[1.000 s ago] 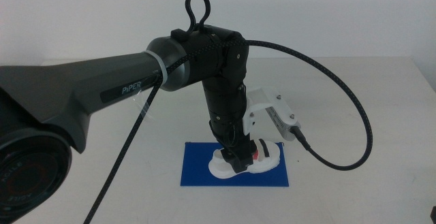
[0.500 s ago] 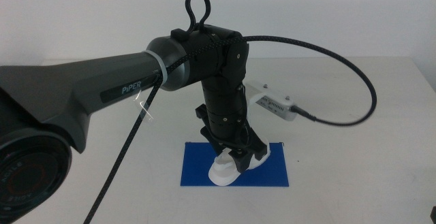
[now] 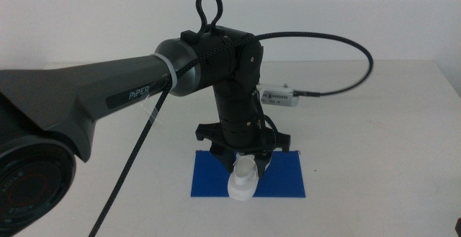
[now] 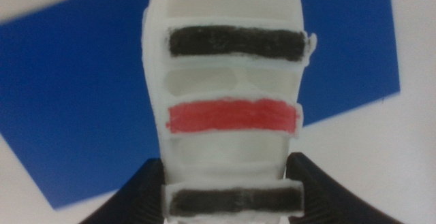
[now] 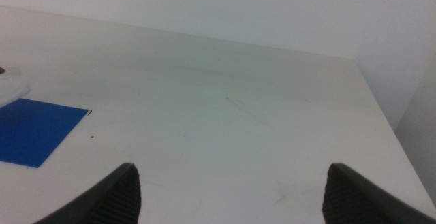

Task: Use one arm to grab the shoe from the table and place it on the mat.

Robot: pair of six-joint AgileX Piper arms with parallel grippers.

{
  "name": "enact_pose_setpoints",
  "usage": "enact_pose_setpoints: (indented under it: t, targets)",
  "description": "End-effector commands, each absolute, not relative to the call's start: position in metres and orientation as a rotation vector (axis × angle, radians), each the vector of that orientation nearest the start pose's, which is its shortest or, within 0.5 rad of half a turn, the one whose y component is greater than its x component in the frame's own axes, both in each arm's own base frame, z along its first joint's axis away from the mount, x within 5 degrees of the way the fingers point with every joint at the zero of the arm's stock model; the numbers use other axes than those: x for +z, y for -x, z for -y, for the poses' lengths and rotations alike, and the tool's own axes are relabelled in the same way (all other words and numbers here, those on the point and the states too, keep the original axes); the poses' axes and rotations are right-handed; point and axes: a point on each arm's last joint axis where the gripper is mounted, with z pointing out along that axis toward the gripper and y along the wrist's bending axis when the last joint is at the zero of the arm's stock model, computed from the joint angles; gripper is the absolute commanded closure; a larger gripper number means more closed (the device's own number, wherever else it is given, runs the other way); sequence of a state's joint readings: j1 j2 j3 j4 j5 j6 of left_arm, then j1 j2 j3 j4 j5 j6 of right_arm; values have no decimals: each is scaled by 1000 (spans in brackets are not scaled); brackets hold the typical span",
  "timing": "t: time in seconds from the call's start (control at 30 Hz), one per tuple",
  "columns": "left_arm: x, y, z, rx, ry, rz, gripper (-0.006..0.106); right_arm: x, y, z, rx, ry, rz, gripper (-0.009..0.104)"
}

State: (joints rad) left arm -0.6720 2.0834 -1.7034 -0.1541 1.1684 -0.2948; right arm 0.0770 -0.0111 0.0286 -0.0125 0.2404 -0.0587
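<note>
The left arm reaches in from the left, and its left gripper points down over the dark-blue mat. It is shut on the small white shoe, whose one end reaches past the mat's front edge. In the left wrist view the shoe shows two black straps and one red strap, with a dark jaw on each side of it, and lies across the mat. I cannot tell if the shoe touches the mat. My right gripper is open and empty, away to the right over the table.
The white camera block sits behind the left wrist, and its black cable arcs over the table's back right. The mat's corner shows in the right wrist view. The table's right edge is near.
The left wrist has turned about a sixth of a turn. The shoe has swung from lying along the mat to pointing toward the front edge. The camera block and cable have swung to the back.
</note>
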Motion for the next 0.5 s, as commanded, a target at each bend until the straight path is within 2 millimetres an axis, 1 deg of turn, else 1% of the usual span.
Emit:
enact_pose_setpoints:
  t: [0.0, 0.17, 0.33, 0.47]
  targets:
    - [242, -324, 278, -373, -300, -3023, 102, 187, -57, -4, -12, 141, -1672, 17]
    - [242, -326, 279, -413, 117, -3042, 102, 187, -57, -4, -12, 141, -1672, 17]
    - [243, -328, 281, -452, 511, -3015, 102, 187, -57, -4, -12, 141, -1672, 17]
    - [243, -329, 281, -478, 840, -2961, 102, 187, -57, -4, -12, 141, -1672, 17]
